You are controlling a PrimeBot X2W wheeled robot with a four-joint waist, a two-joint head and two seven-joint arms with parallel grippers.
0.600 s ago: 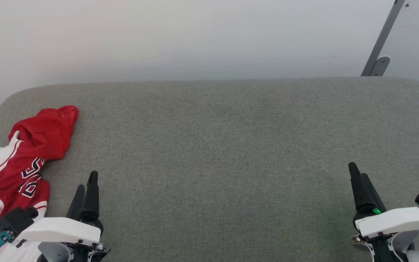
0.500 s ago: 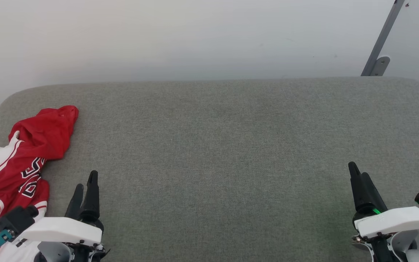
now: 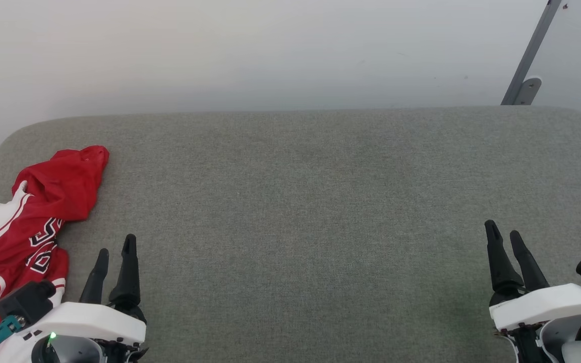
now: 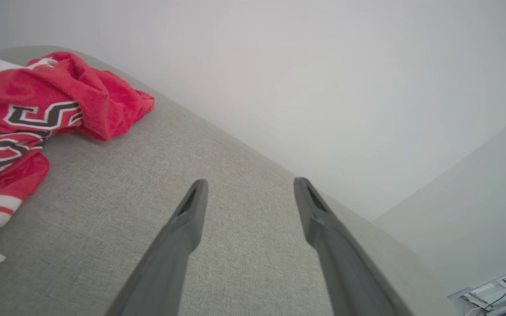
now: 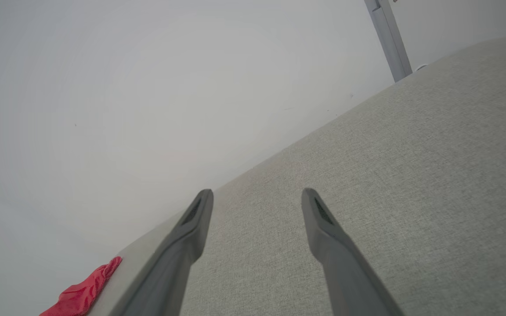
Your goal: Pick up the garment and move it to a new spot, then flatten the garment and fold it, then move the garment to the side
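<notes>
Scene: a grey fabric-covered desk (image 3: 300, 201) with rounded far corners, set against a plain white wall (image 3: 250, 50); a slanted grey metal bar (image 3: 530, 53) rises at the far right behind the desk. The garment (image 3: 23, 217), a red jersey-style T-shirt of soft fabric with white sleeve panels edged in red stripes and black white-outlined lettering, lies crumpled at the left end of the desk; one red fold reaches toward the far left corner, and the rest runs off the left edge of the head view; the lettering is creased and only partly readable. Left gripper (image 3: 116, 243): near left, just to the right of the garment, its two long dark fingers (image 4: 182, 228) spread well apart over bare desk fabric, nothing between them, tips clear of the shirt; a small green light (image 3: 52, 335) shows on its white housing. Right gripper (image 3: 502, 228): near right, well apart from the garment, fingers (image 5: 336, 245) likewise spread wide and holding nothing; in its wrist view a red tip of the garment shows at the lower left corner. Both pairs of fingers point toward the far wall; the tips are well above the desk.
</notes>
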